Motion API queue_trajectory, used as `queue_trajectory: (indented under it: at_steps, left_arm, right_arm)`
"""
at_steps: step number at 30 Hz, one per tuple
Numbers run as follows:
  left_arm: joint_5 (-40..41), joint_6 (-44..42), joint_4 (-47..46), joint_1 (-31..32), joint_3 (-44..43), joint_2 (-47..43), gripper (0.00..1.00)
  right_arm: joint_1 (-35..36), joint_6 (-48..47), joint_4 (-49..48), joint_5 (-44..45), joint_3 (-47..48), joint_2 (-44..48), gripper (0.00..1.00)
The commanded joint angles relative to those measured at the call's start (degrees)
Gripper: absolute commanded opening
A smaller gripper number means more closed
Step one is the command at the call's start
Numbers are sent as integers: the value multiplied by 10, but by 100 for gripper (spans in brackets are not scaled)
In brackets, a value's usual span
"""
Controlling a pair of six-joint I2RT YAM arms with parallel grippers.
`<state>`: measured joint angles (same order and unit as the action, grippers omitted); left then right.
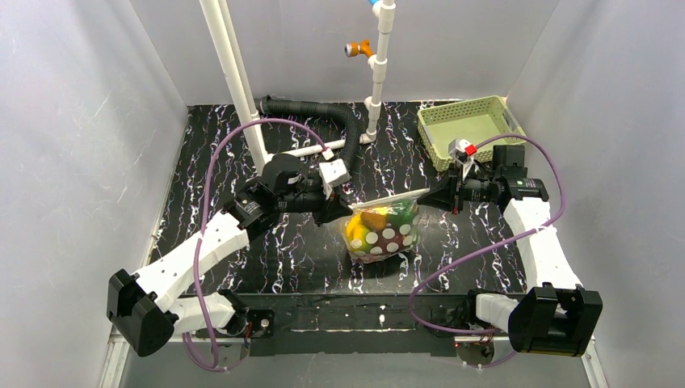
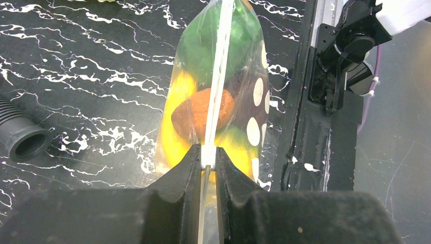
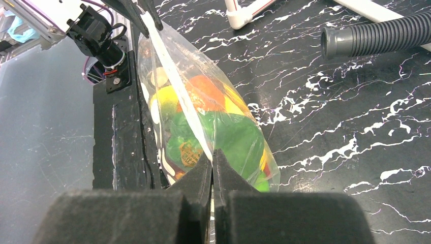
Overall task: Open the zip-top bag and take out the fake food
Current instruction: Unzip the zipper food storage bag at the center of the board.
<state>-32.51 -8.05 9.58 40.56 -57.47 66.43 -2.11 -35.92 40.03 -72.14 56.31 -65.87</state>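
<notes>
We see the zip-top bag (image 1: 386, 233) held in the middle of the tabletop (image 1: 275, 255), stretched between the two arms. Its white zip strip runs as one straight line from tool to tool. The bag is full of the fake food (image 1: 367, 226). Through the clear plastic we make out an orange-brown piece (image 2: 193, 114), yellow pieces (image 2: 175, 145) beside and below it, and a large green piece (image 3: 236, 140) toward the right end, with something dark behind the white dots. The left tool (image 2: 207, 156) is clamped on the strip at the bag's left end, its fingers pressed against the plastic from both sides. The right tool (image 3: 212, 158) is pinched together on the strip at the other end. We cannot tell whether the bag's bottom touches the tabletop. A green basket (image 1: 462, 104) stands in the far right corner, well apart from the bag and just behind the right arm's wrist. A black ribbed hose (image 1: 319, 109) lies along the far side, and a white pipe (image 1: 234, 81) rises behind the left arm. The marbled tabletop shows open to the left of the bag and between it and the black rail (image 1: 363, 311) at the near edge. Grey walls (image 1: 73, 145) close in on both sides and at the back.
</notes>
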Motion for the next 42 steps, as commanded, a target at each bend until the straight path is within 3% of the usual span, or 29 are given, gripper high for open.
queue_trajectory:
  at_steps: [1, 42]
  left_arm:
    - [26, -14, 50, -16, 12, -36, 0]
    - [107, -46, 124, -53, 52, -92, 0]
  right_arm:
    - [-21, 13, -37, 12, -3, 14, 1]
    - [-41, 51, -77, 26, -17, 16, 1]
